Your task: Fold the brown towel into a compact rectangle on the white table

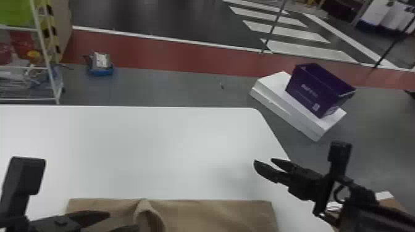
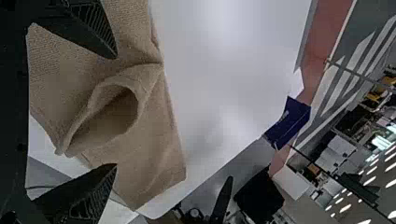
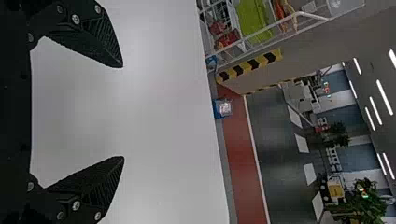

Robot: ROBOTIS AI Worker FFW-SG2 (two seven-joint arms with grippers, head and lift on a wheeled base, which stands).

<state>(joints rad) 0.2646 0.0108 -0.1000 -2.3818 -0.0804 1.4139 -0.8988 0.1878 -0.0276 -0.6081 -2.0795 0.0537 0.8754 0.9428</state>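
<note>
The brown towel lies along the near part of the white table, its far edge fairly straight except for a raised fold left of its middle. In the left wrist view the towel bulges into an open, hollow loop. My left gripper is over the towel's left part in the head view; in its wrist view the left gripper stands open, the loop showing between and beyond its fingers. My right gripper is open above the table's right side, beyond the towel; its wrist view shows the right gripper with bare tabletop between the fingers.
Past the table's right edge, a purple box rests on white boxes on the floor. A wire rack stands behind the table at the left, with a small blue item on the floor nearby.
</note>
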